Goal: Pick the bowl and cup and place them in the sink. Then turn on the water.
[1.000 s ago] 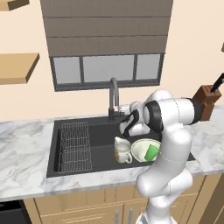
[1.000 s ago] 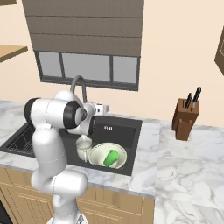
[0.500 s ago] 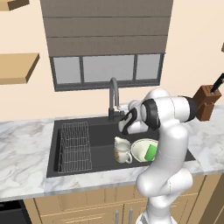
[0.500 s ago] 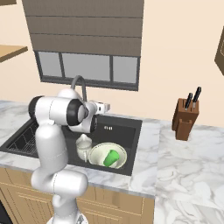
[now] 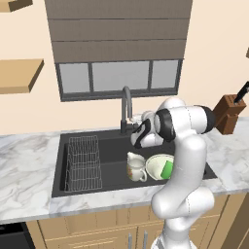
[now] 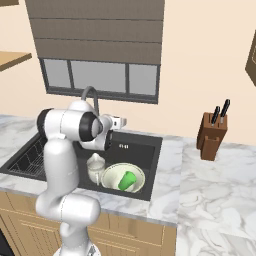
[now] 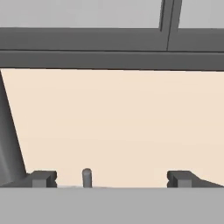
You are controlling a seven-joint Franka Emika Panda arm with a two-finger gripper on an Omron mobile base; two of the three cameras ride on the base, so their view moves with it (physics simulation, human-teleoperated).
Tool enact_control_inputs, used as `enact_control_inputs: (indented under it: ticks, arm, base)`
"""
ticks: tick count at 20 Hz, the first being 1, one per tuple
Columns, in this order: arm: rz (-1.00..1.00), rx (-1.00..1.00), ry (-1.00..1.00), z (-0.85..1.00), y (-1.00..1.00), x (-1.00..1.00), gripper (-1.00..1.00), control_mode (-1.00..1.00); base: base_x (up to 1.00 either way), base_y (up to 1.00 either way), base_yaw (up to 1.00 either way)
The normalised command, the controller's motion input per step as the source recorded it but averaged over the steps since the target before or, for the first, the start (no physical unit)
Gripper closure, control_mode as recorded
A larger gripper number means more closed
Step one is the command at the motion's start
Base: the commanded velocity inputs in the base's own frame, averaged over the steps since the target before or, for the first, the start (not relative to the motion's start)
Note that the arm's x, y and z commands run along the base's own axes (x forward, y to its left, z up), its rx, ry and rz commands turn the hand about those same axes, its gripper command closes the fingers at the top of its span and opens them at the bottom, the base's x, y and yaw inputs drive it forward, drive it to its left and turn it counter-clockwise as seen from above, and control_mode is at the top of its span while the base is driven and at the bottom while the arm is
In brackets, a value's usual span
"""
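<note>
Going left to right: wire rack sits in the left half of the sink, then the jug, then the bowl with the green cup lying inside it, so both dishes look parked where they belong. My hand is up by the faucet, fingers spread wide and empty, I'd guess lined up on that little lever for the water. No labels or writing I can read anywhere.
</note>
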Motion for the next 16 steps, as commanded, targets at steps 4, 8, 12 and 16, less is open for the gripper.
enact_control_inputs:
  ticks: [4,8,12,16]
  arm:
    - [0.0,0.0,-0.05,-0.21,0.0,0.03,-1.0,-1.0]
    - [0.0,0.0,-0.05,-0.22,0.0,0.01,-1.0,-1.0]
    - [0.0,0.0,-0.05,-0.25,0.0,0.05,-1.0,-1.0]
    - [0.0,0.0,-0.05,-0.26,0.02,0.09,-1.0,-1.0]
  base:
    - [0.0,0.0,0.0]
    - [0.0,0.0,0.0]
    - [0.0,0.0,0.0]
    - [0.0,0.0,0.0]
